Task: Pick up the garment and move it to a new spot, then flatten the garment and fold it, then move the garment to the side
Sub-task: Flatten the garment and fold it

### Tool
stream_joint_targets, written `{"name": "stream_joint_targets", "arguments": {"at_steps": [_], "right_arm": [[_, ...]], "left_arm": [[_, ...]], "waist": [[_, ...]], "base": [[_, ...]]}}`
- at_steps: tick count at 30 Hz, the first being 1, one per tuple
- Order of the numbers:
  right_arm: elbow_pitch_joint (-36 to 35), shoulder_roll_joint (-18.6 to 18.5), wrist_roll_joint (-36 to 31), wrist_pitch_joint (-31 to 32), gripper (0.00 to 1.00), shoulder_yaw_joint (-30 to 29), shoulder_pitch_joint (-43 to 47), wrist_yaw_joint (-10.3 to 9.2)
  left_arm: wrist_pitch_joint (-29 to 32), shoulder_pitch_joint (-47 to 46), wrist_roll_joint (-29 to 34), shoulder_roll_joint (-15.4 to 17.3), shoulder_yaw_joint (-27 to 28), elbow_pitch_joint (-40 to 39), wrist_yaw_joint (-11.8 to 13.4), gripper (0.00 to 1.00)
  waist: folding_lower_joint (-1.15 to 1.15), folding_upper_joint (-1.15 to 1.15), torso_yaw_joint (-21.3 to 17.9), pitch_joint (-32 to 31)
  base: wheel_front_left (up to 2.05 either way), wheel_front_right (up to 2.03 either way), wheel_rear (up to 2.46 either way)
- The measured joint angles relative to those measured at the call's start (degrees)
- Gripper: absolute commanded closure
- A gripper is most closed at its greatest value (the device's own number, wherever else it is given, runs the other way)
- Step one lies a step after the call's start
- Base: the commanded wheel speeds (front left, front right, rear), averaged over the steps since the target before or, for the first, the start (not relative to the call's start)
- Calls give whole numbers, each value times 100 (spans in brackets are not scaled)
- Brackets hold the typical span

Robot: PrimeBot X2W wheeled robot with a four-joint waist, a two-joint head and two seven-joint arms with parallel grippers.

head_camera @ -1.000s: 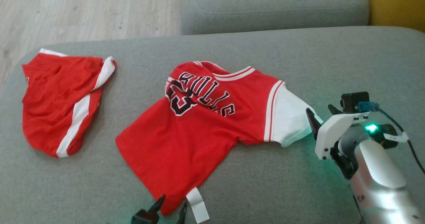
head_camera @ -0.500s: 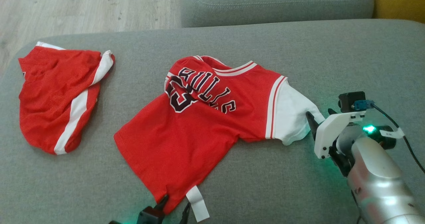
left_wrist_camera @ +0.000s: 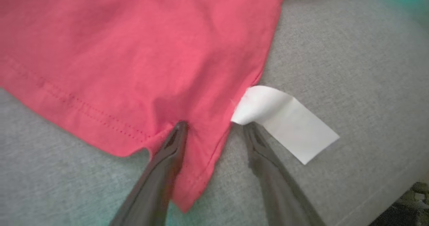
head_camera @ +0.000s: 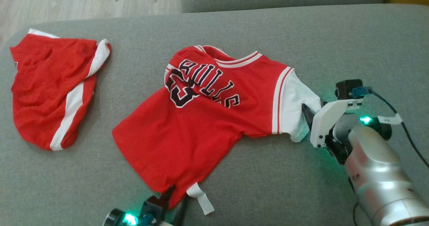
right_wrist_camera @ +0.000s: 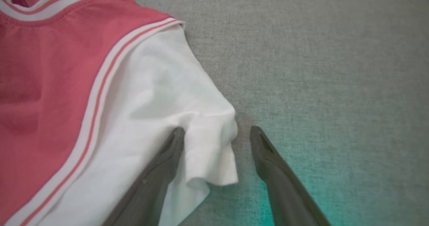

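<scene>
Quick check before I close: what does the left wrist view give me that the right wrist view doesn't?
Left wrist view: the red bottom hem with its stitching, the white label sticking out beside it, and the left hand open, straddling the hem corner.
Right wrist view: the white sleeve, the striped armhole trim, a bit of the collar, and the right hand open around the sleeve's edge.
Both: the red jersey lying on the grey sofa cushion, with neither hand closed on it yet.
</scene>
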Motion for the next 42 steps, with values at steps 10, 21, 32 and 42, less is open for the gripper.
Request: {"name": "stream_joint_targets", "arguments": {"at_steps": [10, 21, 32, 42], "right_arm": [[-307, 35, 1377, 471, 100, 471, 48, 0], [-4017, -727, 3953, 519, 100, 288, 1096, 0], [-8101, -724, 4450, 1767, 100, -1962, 1831, 0], [-7941, 56, 2807, 3492, 100, -2771, -766, 0]], "left_arm": [[2, -180, -225, -8, 13, 202, -4, 100], [733, 240, -1481, 258, 630, -2258, -90, 100], [2724, -414, -3247, 1192, 1379, -6059, -159, 100], [3931, -4117, -3653, 1560, 1109, -4986, -202, 100]], "waist": [[0, 0, 137, -22], [0, 0, 4, -389], [-1, 0, -496, -462], [1, 0, -683, 343]], "base": [[0, 0, 0], [0, 0, 0], [0, 0, 0], [0, 0, 0]]}}
